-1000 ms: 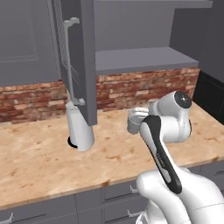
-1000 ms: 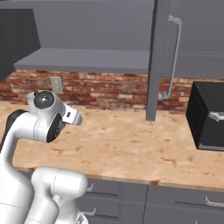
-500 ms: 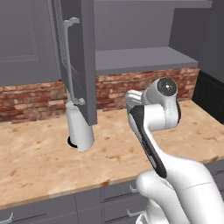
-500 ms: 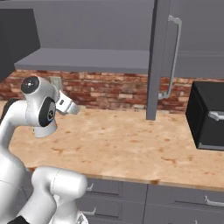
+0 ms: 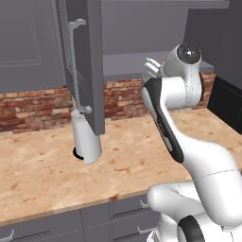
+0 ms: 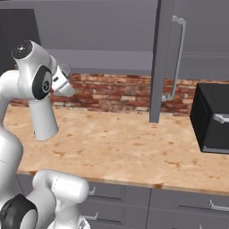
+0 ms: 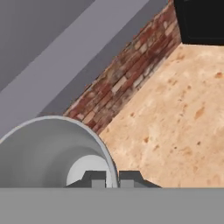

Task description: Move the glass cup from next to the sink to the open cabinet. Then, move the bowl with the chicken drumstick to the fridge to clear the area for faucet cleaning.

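Your arm has risen since a second ago, carrying the glass cup (image 7: 52, 153) from counter height up toward the open cabinet's shelf (image 5: 127, 64). The gripper (image 7: 112, 178) has its fingers pinched on the cup's rim. The cup hangs high above the wooden counter (image 6: 125, 143), near the brick backsplash (image 7: 127, 74).

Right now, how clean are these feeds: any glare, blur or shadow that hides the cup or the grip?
Left base view: sharp, flat even light, no glare; the glass cup is mostly hidden behind the arm. Right base view: sharp; the cup is almost wholly hidden behind the hand. Hand view: the cup's rim looms large and curved, the gripper pinching its wall; counter crisp, unshadowed.
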Robot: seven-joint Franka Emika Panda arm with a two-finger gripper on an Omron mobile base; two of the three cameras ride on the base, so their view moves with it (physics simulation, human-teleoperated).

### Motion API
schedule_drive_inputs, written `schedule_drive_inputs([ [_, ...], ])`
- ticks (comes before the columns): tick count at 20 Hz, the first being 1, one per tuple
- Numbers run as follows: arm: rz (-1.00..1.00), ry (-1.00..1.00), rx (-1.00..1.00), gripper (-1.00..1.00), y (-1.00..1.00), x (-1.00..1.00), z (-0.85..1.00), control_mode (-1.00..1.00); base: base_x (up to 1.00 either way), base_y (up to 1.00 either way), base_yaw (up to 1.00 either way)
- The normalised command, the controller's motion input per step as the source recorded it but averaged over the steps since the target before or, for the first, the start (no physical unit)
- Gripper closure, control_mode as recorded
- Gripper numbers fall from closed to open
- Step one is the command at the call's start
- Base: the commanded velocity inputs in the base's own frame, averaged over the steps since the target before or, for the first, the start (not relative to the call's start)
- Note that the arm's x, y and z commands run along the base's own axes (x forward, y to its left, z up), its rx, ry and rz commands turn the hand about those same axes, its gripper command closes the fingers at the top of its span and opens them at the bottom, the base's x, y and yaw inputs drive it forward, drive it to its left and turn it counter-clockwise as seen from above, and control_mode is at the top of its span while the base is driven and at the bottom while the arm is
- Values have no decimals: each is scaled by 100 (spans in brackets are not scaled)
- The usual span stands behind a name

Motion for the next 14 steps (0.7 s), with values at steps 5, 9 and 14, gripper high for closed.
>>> schedule_drive_inputs([
  [5,-13,-20,4,100,-15,-1,62,-100,0,0,0],
  [9,-15,-20,0,100,-12,10,3,-100,0,0,0],
  [14,-7,-2,2,100,-22,40,15,-100,0,0,0],
])
